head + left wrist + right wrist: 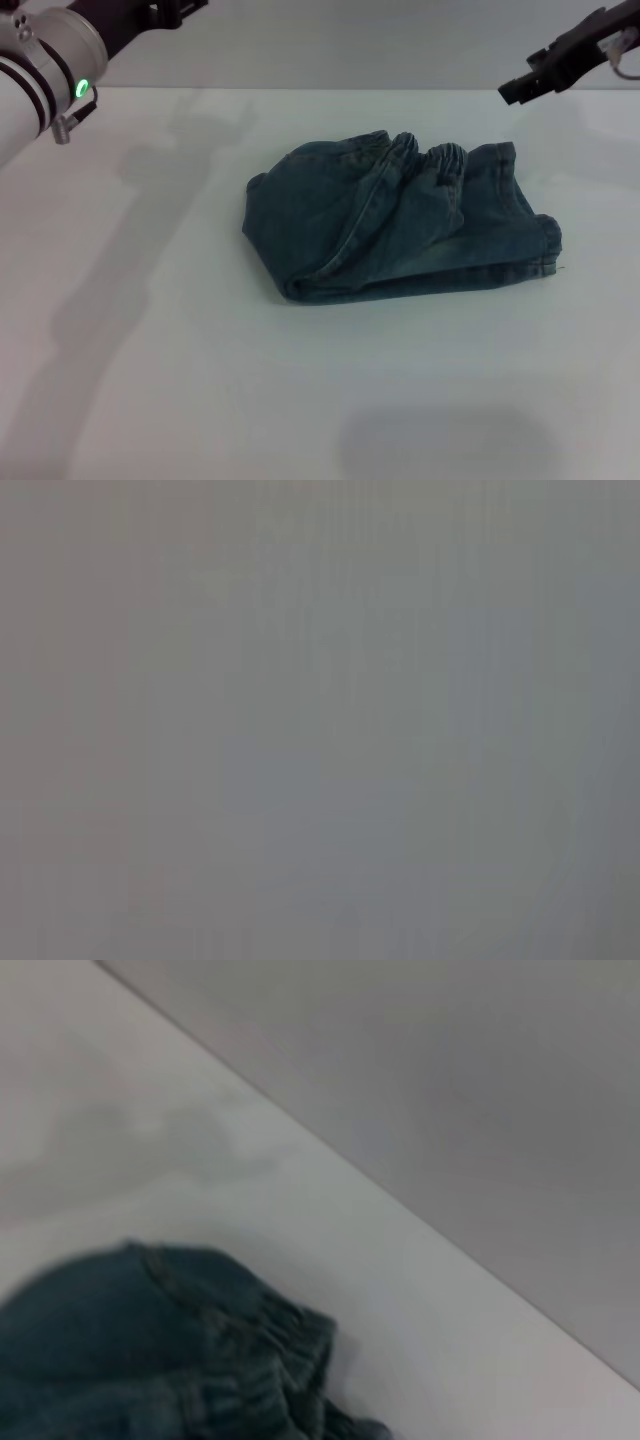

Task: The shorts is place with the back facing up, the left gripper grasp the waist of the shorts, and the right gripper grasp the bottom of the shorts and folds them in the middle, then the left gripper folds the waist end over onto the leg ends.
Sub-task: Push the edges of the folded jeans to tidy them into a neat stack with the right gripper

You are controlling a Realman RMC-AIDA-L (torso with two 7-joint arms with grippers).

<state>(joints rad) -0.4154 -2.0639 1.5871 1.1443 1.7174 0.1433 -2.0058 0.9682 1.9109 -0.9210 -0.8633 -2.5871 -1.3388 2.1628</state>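
The blue denim shorts (400, 225) lie folded in a compact bundle in the middle of the white table (150, 350). Their ruffled waist (430, 160) lies along the far edge, and a stitched hem (548, 245) shows at the right end. My left gripper (165, 12) is raised at the top left on the green-lit arm, cut off by the picture's edge and well clear of the cloth. Raised at the upper right, beyond the shorts, is my right gripper (518, 90), holding nothing. The shorts (130, 1350) and their waist (270, 1355) also show in the right wrist view. The left wrist view shows plain grey only.
The table's far edge meets a grey wall (350, 45) just behind the shorts. Bare white tabletop surrounds the bundle on the left, the right and the near side.
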